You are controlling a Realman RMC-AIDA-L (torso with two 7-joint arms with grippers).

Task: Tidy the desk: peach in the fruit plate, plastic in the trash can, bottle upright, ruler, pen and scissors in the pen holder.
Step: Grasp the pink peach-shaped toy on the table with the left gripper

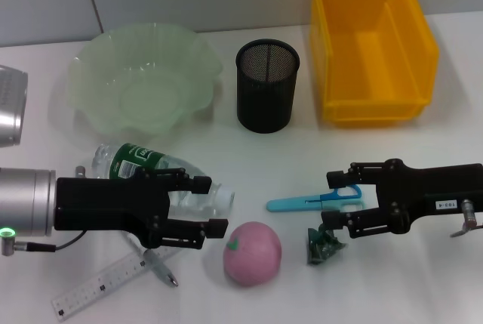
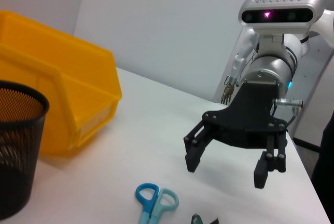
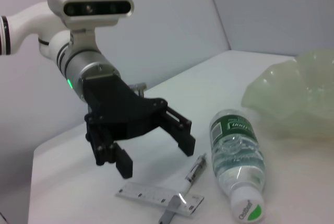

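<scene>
The clear bottle lies on its side, its cap end under my open left gripper, which hovers over it. The pink peach sits just right of that gripper. A pen and a clear ruler lie near the front edge. My right gripper is open above the handles of the blue scissors. The crumpled green plastic lies just in front of it. Farther back stand the green fruit plate, the black mesh pen holder and the yellow trash can.
A silver cylinder shows at the far left edge. In the right wrist view the left gripper hangs beside the bottle, above the ruler. In the left wrist view the right gripper hangs behind the scissors.
</scene>
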